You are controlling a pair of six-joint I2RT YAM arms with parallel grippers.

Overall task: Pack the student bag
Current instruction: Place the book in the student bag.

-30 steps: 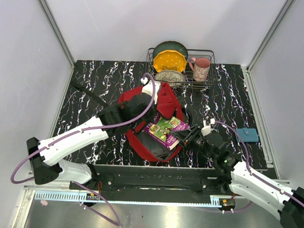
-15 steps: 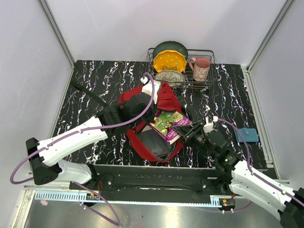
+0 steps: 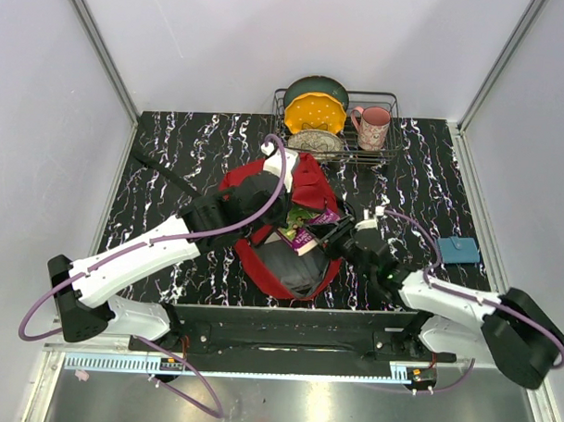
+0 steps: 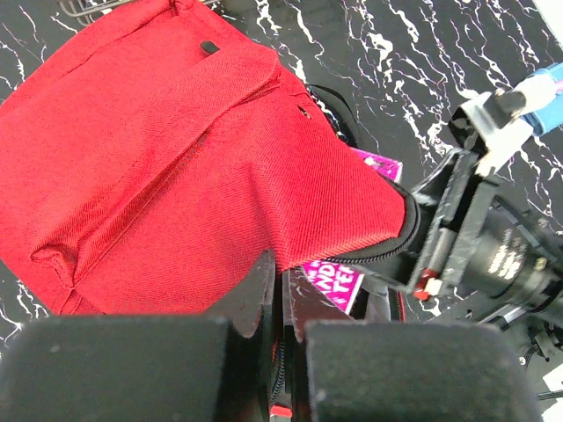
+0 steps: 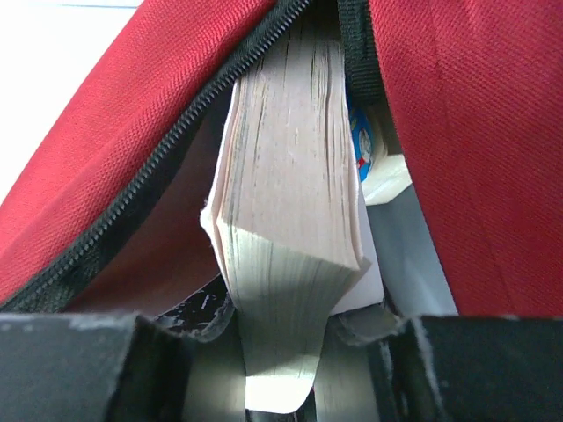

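Observation:
The student bag point(image 3: 306, 184) is a red backpack lying in the middle of the table, its dark-lined mouth point(image 3: 289, 262) held open. My left gripper point(image 3: 266, 209) is shut on the bag's zippered edge point(image 4: 361, 251), lifting the red flap point(image 4: 176, 132). My right gripper point(image 3: 335, 237) is shut on a thick paperback book point(image 3: 305, 227) with a green and magenta cover. The book's far end is under the flap, inside the opening. In the right wrist view the book's page block point(image 5: 290, 176) stands between my right gripper point(image 5: 286, 338) jaws, with red fabric point(image 5: 475, 132) and a black zipper point(image 5: 158, 176) on both sides.
A wire dish rack point(image 3: 388, 157) at the back holds plates point(image 3: 314, 110) and a pink mug point(image 3: 372, 127). A small blue item point(image 3: 459, 249) lies at the right of the table. A black strap point(image 3: 163, 174) trails left of the bag. White walls enclose the table.
My right gripper has moved left and away from the arm bases with the book, sliding it deeper under the red flap into the bag. The left arm has stayed still, holding the flap.

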